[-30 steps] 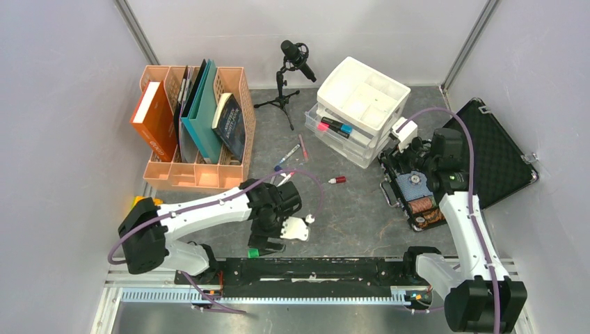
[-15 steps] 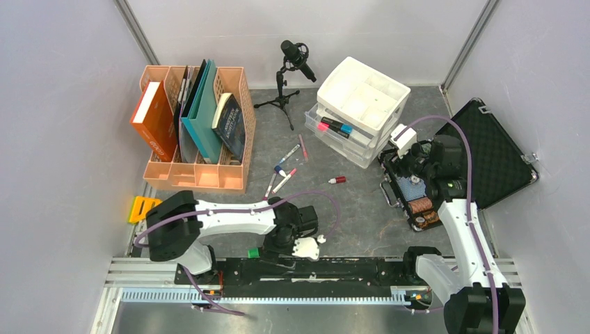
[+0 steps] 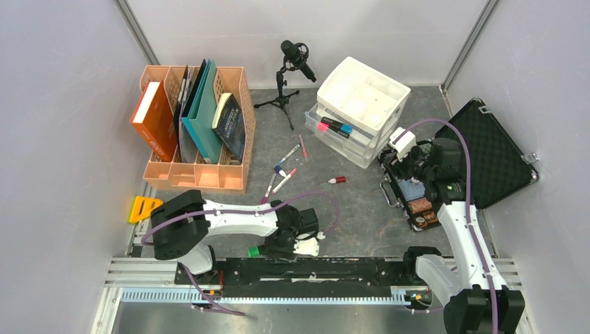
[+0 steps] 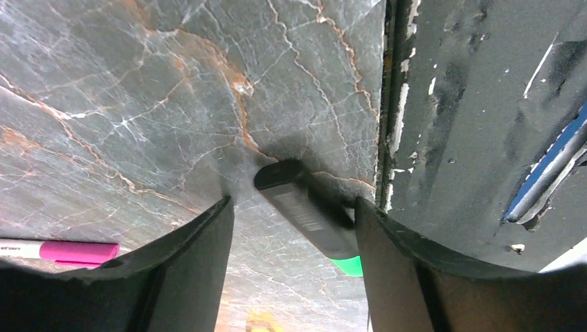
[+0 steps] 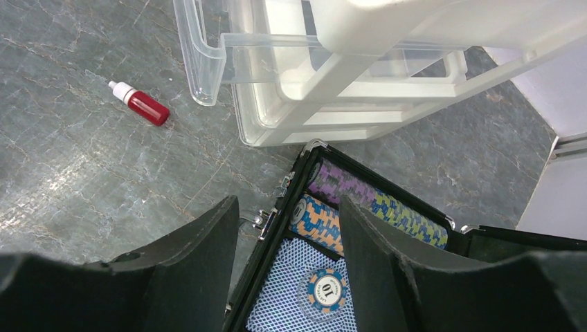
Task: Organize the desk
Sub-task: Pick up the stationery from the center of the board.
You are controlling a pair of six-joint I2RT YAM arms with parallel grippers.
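The desk [image 3: 355,212] is a dark stone-patterned top. My left gripper [image 3: 298,240] is low at its near edge, beside the black rail [image 3: 334,268]. In the left wrist view its jaws [image 4: 292,204] stand open astride a black marker [image 4: 304,207] with a green cap [image 4: 347,265]. The marker lies close against the right finger, with a gap on the left. My right gripper [image 3: 410,174] hovers open over the open black case [image 3: 490,149]. In the right wrist view its fingers [image 5: 287,204] frame a blue chip [image 5: 325,292] lying on patterned cards, with rows of chips [image 5: 367,200] behind.
Loose markers [image 3: 285,167] and a red dropper bottle [image 3: 337,180] lie mid-desk, and a pink marker [image 4: 69,250] lies behind my left gripper. A peach book organizer [image 3: 198,174], a microphone on a tripod [image 3: 292,62] and a white drawer unit [image 3: 362,104] stand at the back. A yellow item [image 3: 144,207] lies far left.
My left arm has swung toward the near rail and come down over the green-capped marker, its jaws narrowing. The right gripper has barely moved over the case.
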